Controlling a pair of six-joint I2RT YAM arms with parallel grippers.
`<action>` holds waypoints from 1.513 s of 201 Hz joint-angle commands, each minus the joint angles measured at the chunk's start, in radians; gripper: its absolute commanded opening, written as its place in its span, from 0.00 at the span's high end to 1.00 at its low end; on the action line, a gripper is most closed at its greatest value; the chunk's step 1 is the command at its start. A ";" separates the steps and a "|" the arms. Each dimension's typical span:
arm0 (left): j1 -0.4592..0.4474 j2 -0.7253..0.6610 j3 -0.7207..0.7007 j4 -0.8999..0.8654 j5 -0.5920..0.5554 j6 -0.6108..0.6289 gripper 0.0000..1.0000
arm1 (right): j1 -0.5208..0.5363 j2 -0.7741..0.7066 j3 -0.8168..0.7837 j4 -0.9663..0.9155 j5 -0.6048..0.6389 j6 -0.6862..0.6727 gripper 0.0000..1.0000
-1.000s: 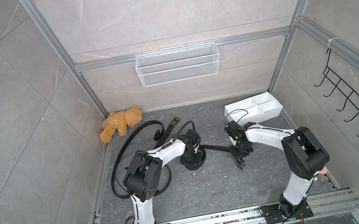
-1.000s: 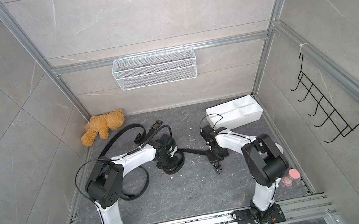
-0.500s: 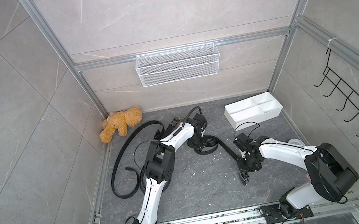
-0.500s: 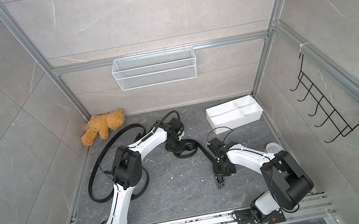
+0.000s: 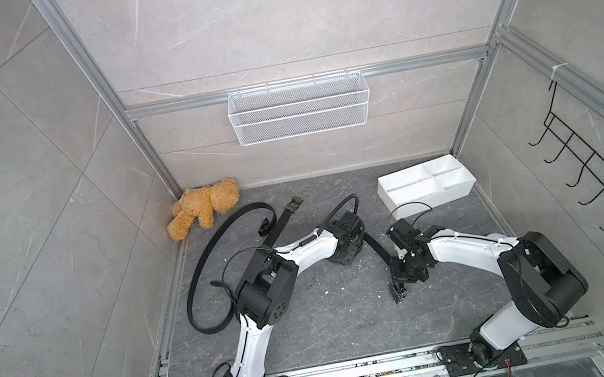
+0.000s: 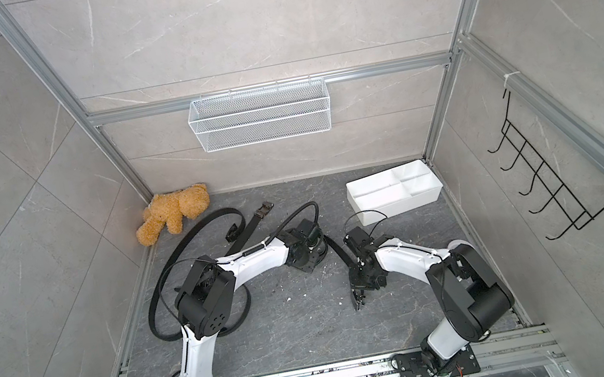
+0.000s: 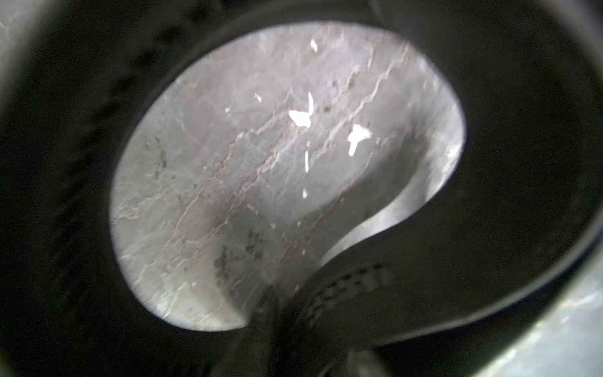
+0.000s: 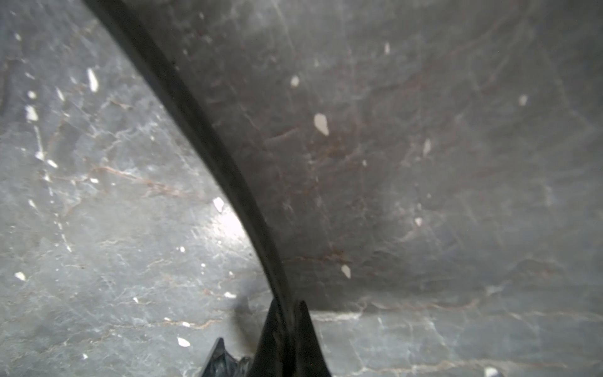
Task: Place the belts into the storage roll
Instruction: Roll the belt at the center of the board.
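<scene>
Big dark worktop [image 5: 317,333], white tray [image 5: 440,198] at the far right, every compartment empty, so nothing is stored yet. Two loose belts [image 5: 284,217] lie at the far left. The third belt [image 8: 205,140] is in play mid-worktop, well short of the tray. The right end effector [image 8: 287,306] is clamped on its strap. The left end effector [image 5: 347,256] sits over the coiled end, and I cannot tell its grip. My call: tighten that coil, hold the tail taut, then carry it low over the tray's near wall.

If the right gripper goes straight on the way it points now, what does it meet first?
Probably the grey floor: the right gripper, shut on a belt, points down at it. How close is unclear.
</scene>
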 commanded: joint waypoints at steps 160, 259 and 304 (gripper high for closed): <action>0.031 -0.065 0.157 -0.052 0.317 0.022 0.02 | 0.029 0.036 0.068 -0.033 -0.028 0.032 1.00; -0.029 0.059 0.167 -0.077 0.337 -0.005 0.27 | 0.028 0.020 0.060 -0.030 -0.025 0.043 1.00; -0.014 0.149 0.196 -0.124 0.176 -0.060 0.62 | 0.028 -0.004 0.023 -0.034 -0.024 0.044 1.00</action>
